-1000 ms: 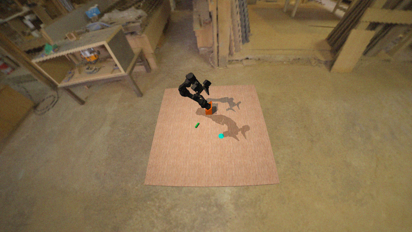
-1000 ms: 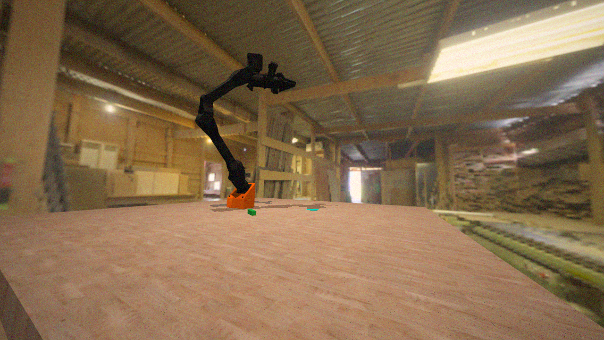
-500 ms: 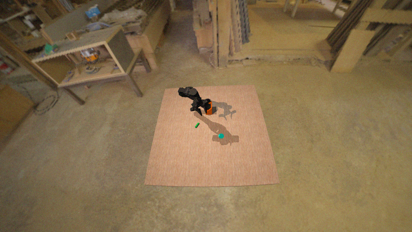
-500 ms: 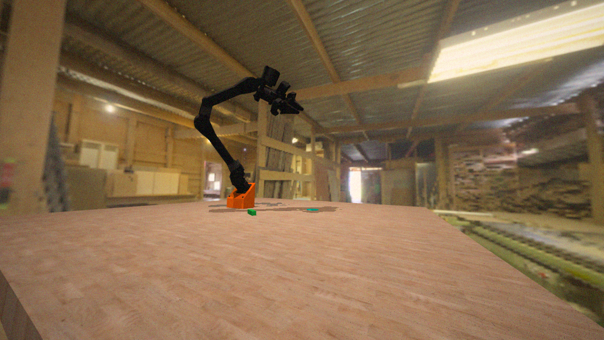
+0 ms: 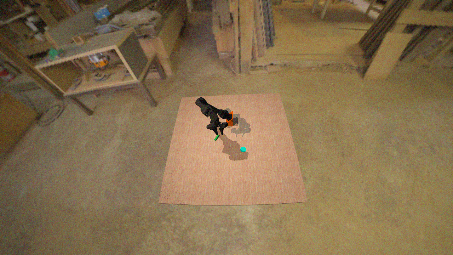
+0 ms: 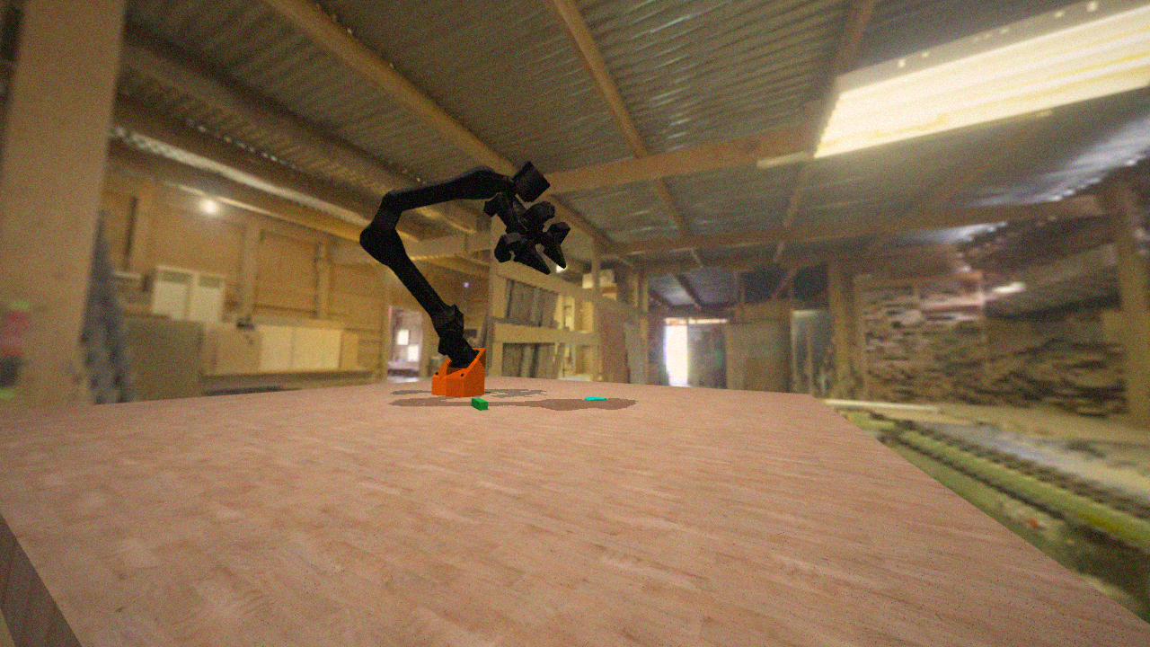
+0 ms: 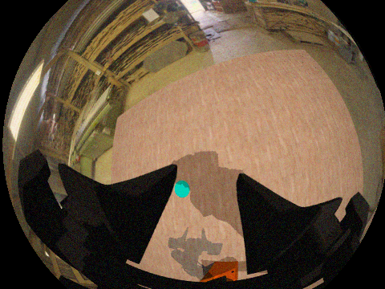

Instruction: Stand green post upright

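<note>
The green post (image 5: 217, 137) (image 6: 479, 403) lies on its side on the wooden board, in front of the arm's base. It does not show in the wrist view. The flat cyan circle (image 5: 243, 149) (image 6: 595, 399) (image 7: 182, 189) lies on the board to the right of the post in the top and exterior views, with nothing standing on it. My gripper (image 5: 219, 134) (image 6: 558, 270) (image 7: 208, 175) is open and empty, its fingers apart. It hangs high above the board, pointing down at a slant, as the exterior view shows.
The orange base (image 5: 230, 119) (image 6: 459, 381) (image 7: 225, 270) of the arm stands on the wooden board (image 5: 234, 183) (image 6: 562, 515) (image 7: 257, 108), behind the post and the circle. The arm's shadows fall across the board, one over the circle's area.
</note>
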Controlling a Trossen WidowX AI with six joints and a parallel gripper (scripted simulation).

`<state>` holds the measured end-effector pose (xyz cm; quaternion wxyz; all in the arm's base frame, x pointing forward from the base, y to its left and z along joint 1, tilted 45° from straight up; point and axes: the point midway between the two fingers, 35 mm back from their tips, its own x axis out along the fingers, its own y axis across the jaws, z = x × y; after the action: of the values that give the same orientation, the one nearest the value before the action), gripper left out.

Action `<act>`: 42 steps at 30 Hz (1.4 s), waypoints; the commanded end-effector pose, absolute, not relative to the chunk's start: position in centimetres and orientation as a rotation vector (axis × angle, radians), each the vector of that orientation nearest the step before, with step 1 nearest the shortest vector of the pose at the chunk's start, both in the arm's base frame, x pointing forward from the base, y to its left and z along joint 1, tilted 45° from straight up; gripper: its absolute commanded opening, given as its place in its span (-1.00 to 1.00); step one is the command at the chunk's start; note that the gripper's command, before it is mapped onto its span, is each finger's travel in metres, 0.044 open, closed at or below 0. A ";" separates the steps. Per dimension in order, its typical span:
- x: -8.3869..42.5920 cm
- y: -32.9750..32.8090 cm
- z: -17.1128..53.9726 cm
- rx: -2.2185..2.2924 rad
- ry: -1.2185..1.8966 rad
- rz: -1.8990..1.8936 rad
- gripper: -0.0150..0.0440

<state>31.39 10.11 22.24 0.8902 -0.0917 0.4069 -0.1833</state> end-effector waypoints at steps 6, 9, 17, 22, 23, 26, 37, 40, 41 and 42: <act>28.6 2.9 19.3 -0.194 0.983 -0.613 0.30; 27.4 0.7 18.5 -0.194 1.030 -0.688 0.30; 23.4 -4.3 16.7 -0.187 1.157 -0.886 0.30; 21.3 -6.1 16.1 -0.182 1.213 -0.971 0.30; 21.3 -6.1 16.1 -0.182 1.213 -0.971 0.30; 21.3 -6.1 16.1 -0.182 1.213 -0.971 0.30; 22.2 -11.3 10.5 -0.170 1.217 -0.962 0.30; 21.9 -13.1 9.0 -0.177 1.212 -0.967 0.30; 21.8 -13.7 8.5 -0.180 1.210 -0.970 0.30; 21.6 -14.2 8.2 -0.183 1.209 -0.972 0.30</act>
<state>22.24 -12.46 9.62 0.7125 -0.0748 0.5454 -0.4350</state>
